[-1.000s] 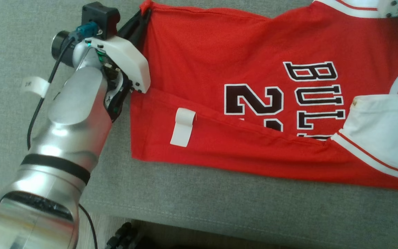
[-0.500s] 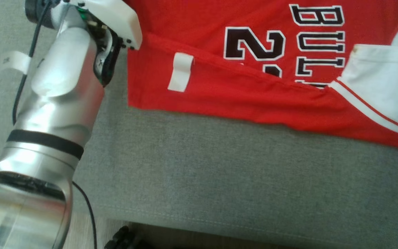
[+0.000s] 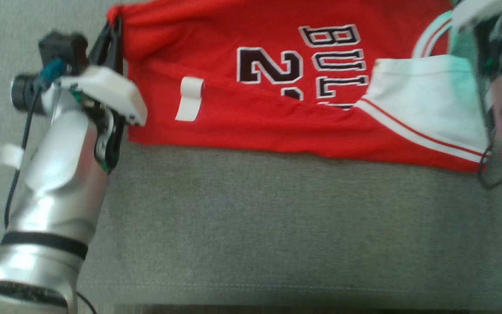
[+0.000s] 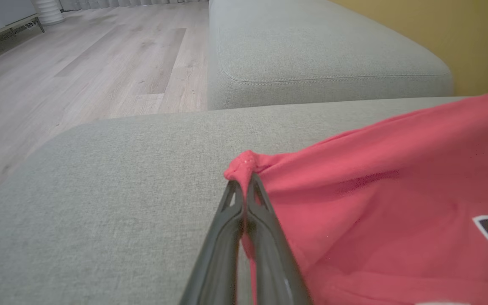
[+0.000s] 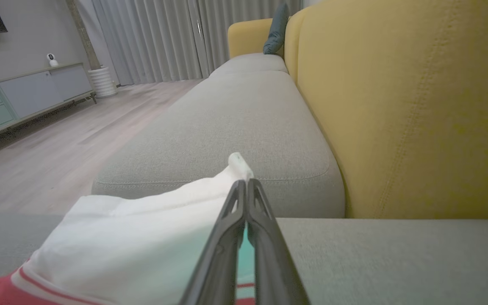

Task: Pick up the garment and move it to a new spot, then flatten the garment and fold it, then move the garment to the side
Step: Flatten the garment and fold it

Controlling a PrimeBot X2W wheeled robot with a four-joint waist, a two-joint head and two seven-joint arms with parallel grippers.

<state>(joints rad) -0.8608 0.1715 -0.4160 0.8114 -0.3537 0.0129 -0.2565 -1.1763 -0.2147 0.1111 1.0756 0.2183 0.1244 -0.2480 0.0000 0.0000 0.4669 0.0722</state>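
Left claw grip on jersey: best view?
Left wrist view: left claw shut on a bunched red corner of the jersey, close up. Head view has it small, blurred; right wrist view shows the right claw on white fabric.

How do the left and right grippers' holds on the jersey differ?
Left gripper pinches a bunched red corner of the jersey; right gripper pinches a white corner. Left gripper sits at the jersey's hem end, right gripper at the white-trimmed end. Shared: both jaws shut on cloth.
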